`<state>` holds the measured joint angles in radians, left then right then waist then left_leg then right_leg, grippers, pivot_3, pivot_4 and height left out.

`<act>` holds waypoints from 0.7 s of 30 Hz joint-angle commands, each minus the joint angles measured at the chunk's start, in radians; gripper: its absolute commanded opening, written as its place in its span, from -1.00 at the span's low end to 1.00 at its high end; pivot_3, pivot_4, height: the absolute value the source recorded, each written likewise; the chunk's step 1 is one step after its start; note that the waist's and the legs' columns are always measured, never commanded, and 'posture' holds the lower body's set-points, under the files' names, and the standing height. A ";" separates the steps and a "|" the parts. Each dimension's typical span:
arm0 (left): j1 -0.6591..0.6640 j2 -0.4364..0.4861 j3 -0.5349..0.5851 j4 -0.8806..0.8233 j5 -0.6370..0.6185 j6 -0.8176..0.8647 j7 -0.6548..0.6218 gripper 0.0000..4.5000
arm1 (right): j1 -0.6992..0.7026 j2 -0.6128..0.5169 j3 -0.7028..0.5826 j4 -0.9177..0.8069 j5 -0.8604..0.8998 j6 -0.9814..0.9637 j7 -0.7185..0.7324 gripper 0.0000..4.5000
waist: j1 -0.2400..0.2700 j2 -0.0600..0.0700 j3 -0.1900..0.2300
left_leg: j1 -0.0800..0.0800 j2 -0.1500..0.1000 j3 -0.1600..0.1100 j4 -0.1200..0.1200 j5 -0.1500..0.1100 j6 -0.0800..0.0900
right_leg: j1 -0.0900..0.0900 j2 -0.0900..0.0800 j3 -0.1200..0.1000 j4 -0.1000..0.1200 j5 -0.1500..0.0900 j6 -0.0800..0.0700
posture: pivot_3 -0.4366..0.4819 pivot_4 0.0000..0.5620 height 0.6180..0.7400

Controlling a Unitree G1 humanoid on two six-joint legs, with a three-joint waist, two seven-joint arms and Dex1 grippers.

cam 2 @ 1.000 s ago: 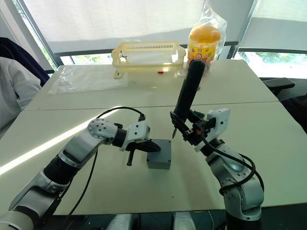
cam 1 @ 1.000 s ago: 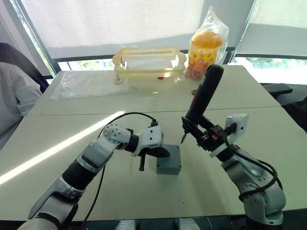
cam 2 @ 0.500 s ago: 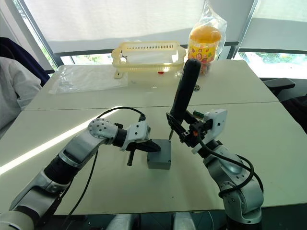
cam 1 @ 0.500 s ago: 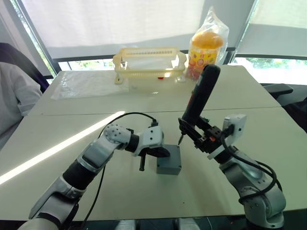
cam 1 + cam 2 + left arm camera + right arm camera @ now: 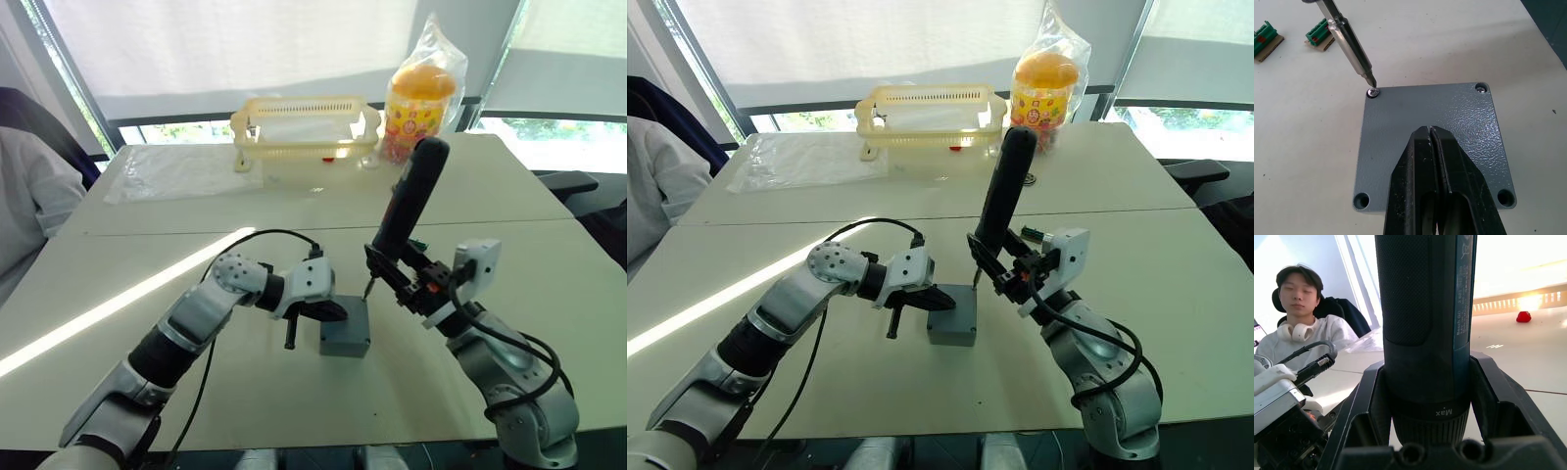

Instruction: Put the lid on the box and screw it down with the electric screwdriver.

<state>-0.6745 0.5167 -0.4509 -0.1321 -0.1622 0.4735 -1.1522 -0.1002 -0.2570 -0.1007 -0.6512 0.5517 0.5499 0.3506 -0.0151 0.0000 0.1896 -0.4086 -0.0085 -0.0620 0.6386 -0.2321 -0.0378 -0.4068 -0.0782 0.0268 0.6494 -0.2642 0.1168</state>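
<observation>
My head cameras overlook the bench (image 5: 118, 255); my wrist cameras sit close, the left on the lid (image 5: 1449, 117) and screwdriver bit, the right on the electric screwdriver's body.

The lid (image 5: 1432, 142) is a flat grey-blue square with a speckled finish, lying level on top of the box (image 5: 345, 338) and matching its outline. Two neighbouring corners hold silver screws; the two opposite corner holes are empty. The box is a small grey block standing just in front of the screwdriver's tip. The electric screwdriver (image 5: 406, 210), long and black, tilts over the lid, its metal bit (image 5: 1351, 49) touching one corner screw (image 5: 1373, 92).
</observation>
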 commanded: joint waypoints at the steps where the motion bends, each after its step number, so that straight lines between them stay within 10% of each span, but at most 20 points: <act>1: 0.004 0.007 -0.013 0.000 0.022 0.010 0.002 -1.00 | -0.008 -0.005 0.003 -0.027 -0.004 -0.056 0.010 -0.21 | 0.000 0.000 0.000 | 0.000 0.000 0.000 0.000 0.000 0.000 | 0.000 0.000 0.000 0.000 0.000 0.000 | -0.05 -0.47 1.00; 21: 0.008 0.007 -0.016 0.001 0.026 0.002 0.005 -1.00 | -0.030 -0.017 -0.001 -0.030 0.013 -0.059 0.002 -0.21 | 0.000 0.000 0.000 | 0.000 0.000 0.000 0.000 0.000 0.000 | 0.000 0.000 0.000 0.000 0.000 0.000 | -0.05 -0.47 1.00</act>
<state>-0.6739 0.5172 -0.4509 -0.1334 -0.1605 0.4709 -1.1491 -0.1018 -0.2689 -0.0873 -0.6244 0.5435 0.5150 0.3554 -0.0153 -0.0001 0.1895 -0.4085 -0.0085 -0.0621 0.6386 -0.2321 -0.0377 -0.4068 -0.0782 0.0268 0.6494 -0.2642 0.1168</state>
